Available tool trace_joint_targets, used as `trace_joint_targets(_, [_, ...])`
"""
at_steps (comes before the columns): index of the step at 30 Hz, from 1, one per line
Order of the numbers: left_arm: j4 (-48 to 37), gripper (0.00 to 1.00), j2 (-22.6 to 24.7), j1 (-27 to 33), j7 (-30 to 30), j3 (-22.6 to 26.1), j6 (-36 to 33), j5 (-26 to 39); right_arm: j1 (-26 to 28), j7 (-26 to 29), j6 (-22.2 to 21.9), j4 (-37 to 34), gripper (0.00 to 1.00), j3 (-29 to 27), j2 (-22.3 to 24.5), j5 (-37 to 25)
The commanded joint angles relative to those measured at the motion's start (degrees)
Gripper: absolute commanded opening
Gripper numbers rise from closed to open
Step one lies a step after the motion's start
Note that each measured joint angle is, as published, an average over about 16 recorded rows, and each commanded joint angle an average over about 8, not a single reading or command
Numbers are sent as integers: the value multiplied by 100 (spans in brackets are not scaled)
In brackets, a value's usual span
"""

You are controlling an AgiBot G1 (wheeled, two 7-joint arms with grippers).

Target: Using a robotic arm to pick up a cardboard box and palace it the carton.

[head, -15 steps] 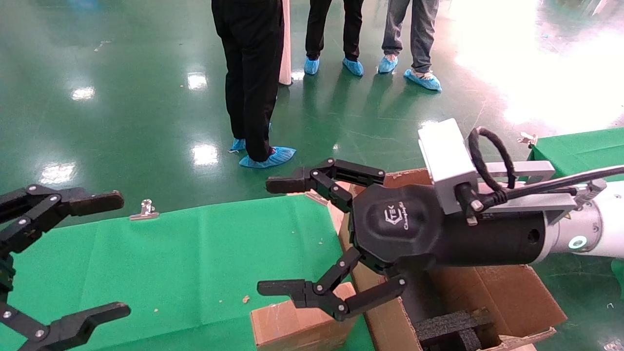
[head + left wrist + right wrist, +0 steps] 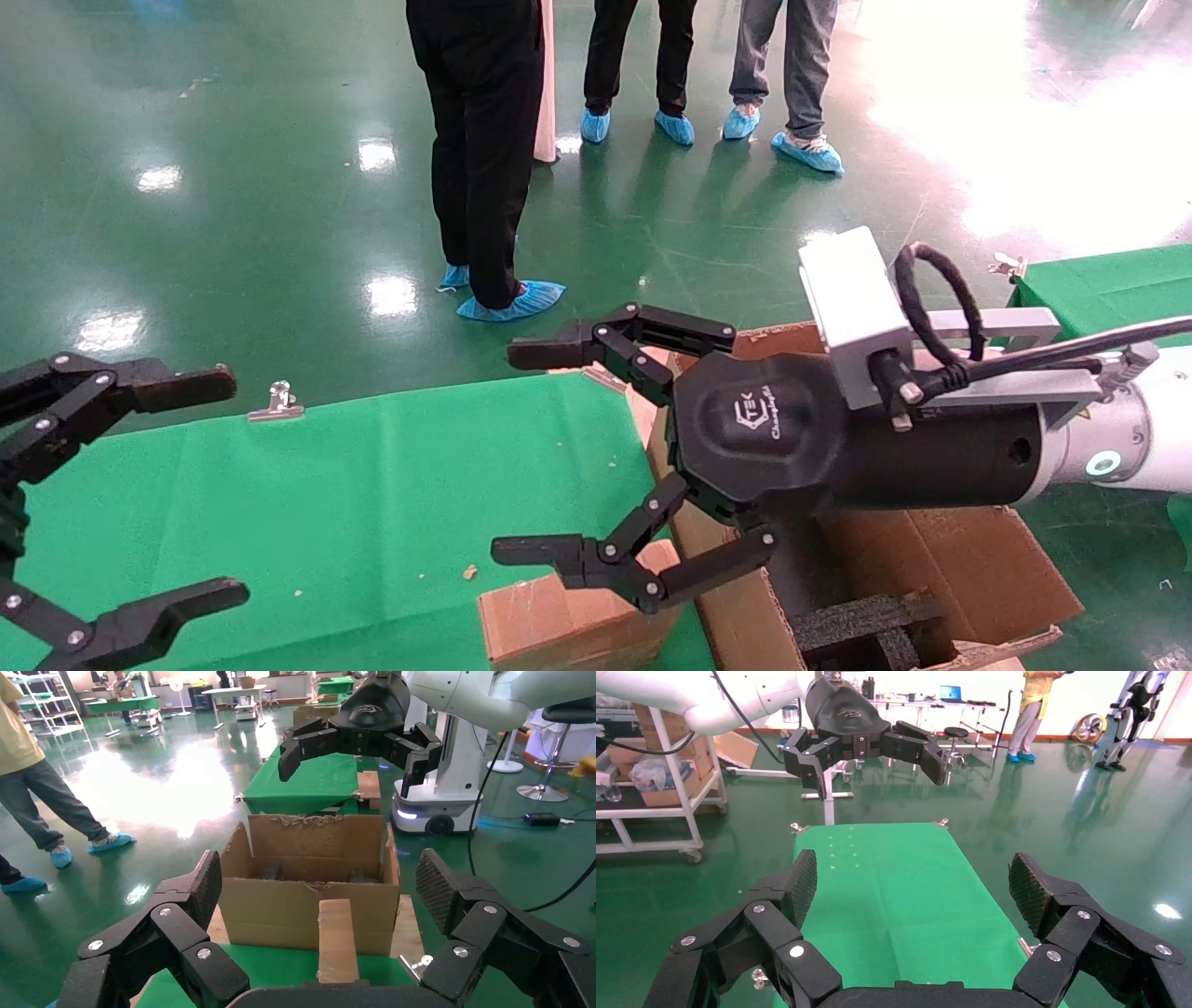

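**Both grippers open and empty; cardboard box on the table beside the carton**

In the head view, the right gripper (image 2: 521, 452) is seen at roughly 5 o'clock from the frame's centre, carried by the robotic arm (image 2: 1131, 433), which enters from 3 o'clock. Its jaws are spread wide and nothing is held between them. One finger is raised over the far edge of the green table cloth (image 2: 372, 494); the other lies in front of the top of the cardboard box (image 2: 559, 620), and contact cannot be confirmed.

The cardboard box is located at 6 o'clock in the head view, on the cloth and just beside the near wall of the carton (image 2: 968, 568). In the left wrist view the cardboard box (image 2: 337, 941) is shown against the carton (image 2: 309, 881), whose flaps are ragged. Black foam blocks (image 2: 861, 629) are seen inside the carton.

The left gripper (image 2: 233, 485) is placed at 8 o'clock, over the left end of the cloth, with its jaws wide apart and nothing gripped. A metal clip (image 2: 277, 401) is fixed at the cloth's far edge. Three people (image 2: 484, 149) in blue shoe covers are noted at 12 o'clock on the green floor.
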State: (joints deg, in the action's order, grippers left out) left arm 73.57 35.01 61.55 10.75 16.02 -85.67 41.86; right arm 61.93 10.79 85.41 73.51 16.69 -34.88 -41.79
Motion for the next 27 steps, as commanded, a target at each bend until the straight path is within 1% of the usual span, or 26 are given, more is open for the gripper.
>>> trace_joint_targets(1, [0,69,0,0,0,0,0,0,0,0,0,0,100,0,0,0])
trace_joint_targets(6, [0,7,0,0,0,0,0,-3,0,0,0,0,100,0,0,0])
trace_joint_targets(7, [0,0,0,0,0,0,0,-3,0,0,0,0,100,0,0,0])
trace_joint_targets(12, [0,0,0,0,0,0,0,-3,2,-1,6,2,100,6,1,-13])
trace_joint_targets(16, [-2,0,0,1,-1,1,0,-4,96,29,48,-15,100,106,-9,-208])
trace_joint_targets(19, [-4,0,0,2,-3,3,-1,-5,292,106,126,-81,100,280,-53,-536])
trace_joint_targets(27, [-6,0,-1,4,-5,7,-1,-7,1086,400,449,-304,100,993,-313,-1704])
